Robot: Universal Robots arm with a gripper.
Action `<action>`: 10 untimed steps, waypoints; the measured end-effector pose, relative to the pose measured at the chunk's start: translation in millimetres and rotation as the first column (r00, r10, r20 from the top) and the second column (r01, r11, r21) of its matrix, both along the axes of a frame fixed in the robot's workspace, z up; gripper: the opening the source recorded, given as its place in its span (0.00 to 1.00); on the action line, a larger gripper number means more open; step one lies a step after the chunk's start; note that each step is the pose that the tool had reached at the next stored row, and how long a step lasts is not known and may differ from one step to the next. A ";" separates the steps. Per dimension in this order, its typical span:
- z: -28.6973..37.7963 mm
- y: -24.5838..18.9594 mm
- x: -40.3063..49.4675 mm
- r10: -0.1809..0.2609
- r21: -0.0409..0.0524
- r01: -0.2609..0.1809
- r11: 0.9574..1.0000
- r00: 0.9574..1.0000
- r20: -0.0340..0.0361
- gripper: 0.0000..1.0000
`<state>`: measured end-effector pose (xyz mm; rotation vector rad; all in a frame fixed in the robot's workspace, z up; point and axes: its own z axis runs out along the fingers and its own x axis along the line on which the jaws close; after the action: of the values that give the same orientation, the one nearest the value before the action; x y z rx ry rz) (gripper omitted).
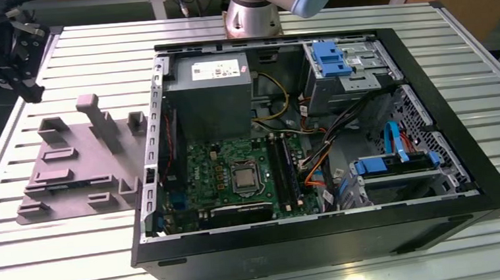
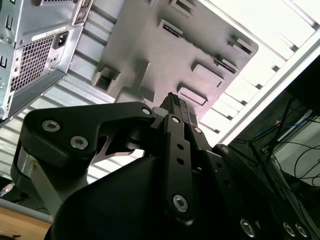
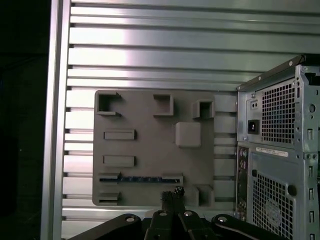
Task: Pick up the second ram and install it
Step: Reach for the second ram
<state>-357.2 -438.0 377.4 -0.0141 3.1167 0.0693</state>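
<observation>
From my station, the first wrist view gives me the clearest picture. The end effector has its fingers pressed together and holds nothing. It hangs over the edge of the grey tray. The ram sits on edge in the tray's long slot, a thin dark strip with small bluish patches along it. The fingertips are near one end of that slot and, as far as I can judge from this angle, are not touching the stick.

The second wrist view shows the same closed fingers as one dark bar pointing at the tray's raised blocks, with the slatted metal surface beyond.

In the exterior view the tray lies on the surface, just beside the open case on the exterior view's left. Inside the case, the green board lies flat on the bottom, with the grey power supply just beyond it. Long black slots run beside the processor socket. The arm rises behind the case.
</observation>
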 end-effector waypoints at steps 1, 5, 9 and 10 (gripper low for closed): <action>-0.6 0.0 -0.6 0.000 0.000 0.000 1.000 1.000 0.000 0.11; -2.8 -0.3 -3.3 0.000 0.000 0.000 1.000 1.000 0.000 0.11; -4.8 -0.7 -5.8 0.000 0.000 0.000 1.000 1.000 0.000 0.11; -5.3 -0.8 -6.4 0.001 0.000 -0.001 1.000 1.000 0.000 0.11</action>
<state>-363.6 -438.8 372.1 -0.0150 3.1168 0.0694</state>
